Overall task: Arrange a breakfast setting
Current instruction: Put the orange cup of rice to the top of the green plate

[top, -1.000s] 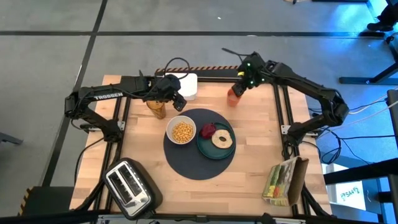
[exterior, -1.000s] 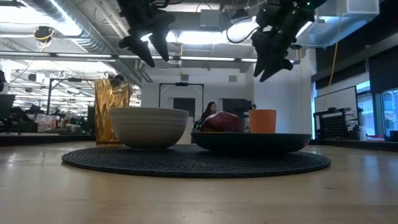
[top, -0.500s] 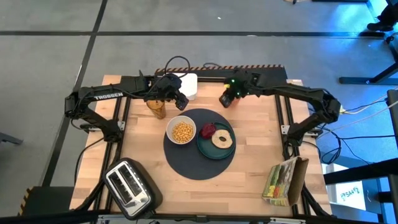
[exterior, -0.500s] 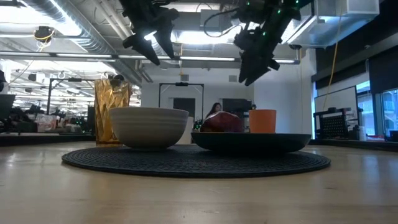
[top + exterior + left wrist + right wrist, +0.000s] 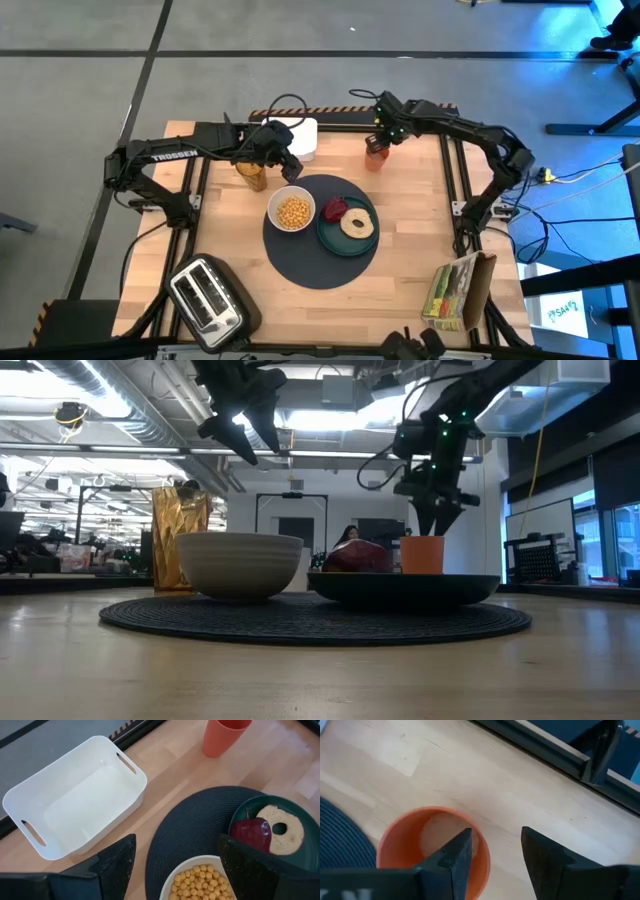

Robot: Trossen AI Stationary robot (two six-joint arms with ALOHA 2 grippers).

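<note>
A round dark-grey mat (image 5: 300, 255) lies mid-table. On it stand a white bowl (image 5: 273, 203) of yellow cereal (image 5: 292, 212) and a teal plate (image 5: 335, 243) with a bagel (image 5: 358, 224) and a red fruit (image 5: 333, 209). A small orange cup (image 5: 374, 158) stands upright on the wood beyond the mat. My right gripper (image 5: 496, 832) is open, pointing down just above the cup's rim (image 5: 422, 540), one finger over the inside and one outside. My left gripper (image 5: 182, 870) is open and empty, high above the bowl's far side. The spoon is out of view.
A white bin (image 5: 300, 135) stands at the far edge, an amber glass left of the bowl. A silver toaster (image 5: 205, 295) sits at the near left corner, a yellow-green cereal bag (image 5: 458, 290) at the near right.
My right gripper has swung toward the table's left, then come back over the orange cup, turned to point down and dropped to just above its rim. The cup has not moved.
</note>
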